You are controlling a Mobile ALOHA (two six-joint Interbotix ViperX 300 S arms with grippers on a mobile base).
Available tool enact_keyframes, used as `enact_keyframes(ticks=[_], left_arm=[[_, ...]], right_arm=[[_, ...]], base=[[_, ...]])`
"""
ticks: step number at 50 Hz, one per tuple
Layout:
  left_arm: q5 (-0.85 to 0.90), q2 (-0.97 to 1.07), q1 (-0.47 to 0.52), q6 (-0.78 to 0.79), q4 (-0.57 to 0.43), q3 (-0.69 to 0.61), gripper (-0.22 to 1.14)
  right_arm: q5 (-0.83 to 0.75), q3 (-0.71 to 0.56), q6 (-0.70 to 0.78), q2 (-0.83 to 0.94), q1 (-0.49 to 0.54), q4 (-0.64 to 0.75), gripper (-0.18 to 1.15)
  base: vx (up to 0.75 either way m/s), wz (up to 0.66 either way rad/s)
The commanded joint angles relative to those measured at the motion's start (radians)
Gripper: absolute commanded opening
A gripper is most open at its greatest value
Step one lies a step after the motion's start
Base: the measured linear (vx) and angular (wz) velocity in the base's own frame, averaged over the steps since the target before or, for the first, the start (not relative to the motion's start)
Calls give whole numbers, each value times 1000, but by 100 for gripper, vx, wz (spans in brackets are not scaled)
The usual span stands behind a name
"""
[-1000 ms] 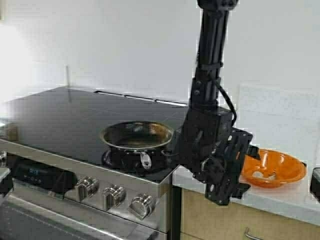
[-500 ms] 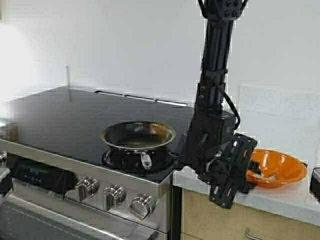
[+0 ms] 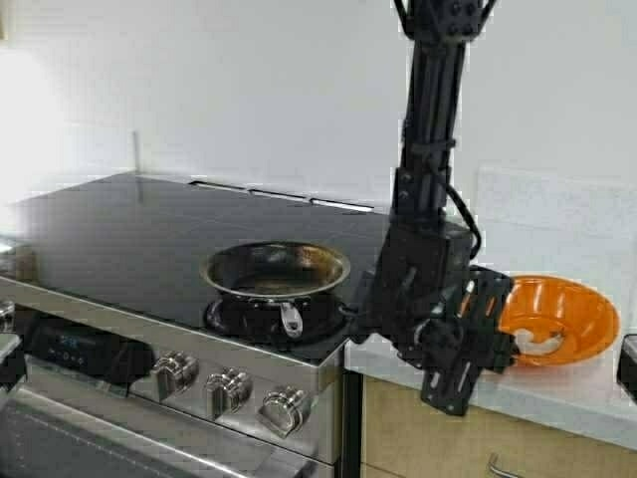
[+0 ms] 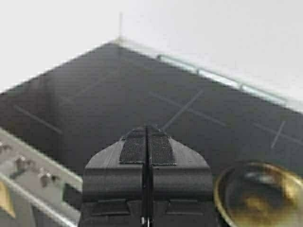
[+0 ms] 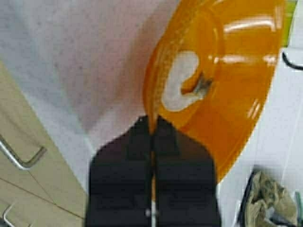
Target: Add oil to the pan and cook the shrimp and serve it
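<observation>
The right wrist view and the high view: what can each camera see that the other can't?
Only the right wrist view shows the right gripper pinching the orange bowl by its rim and the shrimp close up. Only the high view shows the pan on the stove and its knobs. Both show the tilted orange bowl and the white counter.

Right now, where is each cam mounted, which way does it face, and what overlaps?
High: on the frame, above and behind, facing the stove; right arm and right gripper show.
Left wrist: over the cooktop; left gripper fingers closed.
Right wrist: facing the counter; fingers pinch the orange bowl rim, shrimp inside.
Shared: pan in high and left wrist; bowl in high and right wrist.
</observation>
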Motion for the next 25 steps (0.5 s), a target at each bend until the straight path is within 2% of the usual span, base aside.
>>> enact_keyframes(ticks=[1, 16, 25], left_arm=[[-6, 8, 0, -2, 0, -17, 3], [-5, 8, 0, -5, 0, -17, 3], [-6, 8, 2, -8, 0, -18, 3]], right_arm=[[11, 12, -2, -109, 40, -11, 5], [-117, -31, -106, -371, 71, -5, 5], [-293, -100, -184, -520, 69, 0, 5]], base=[[0, 0], [0, 0], [0, 0]])
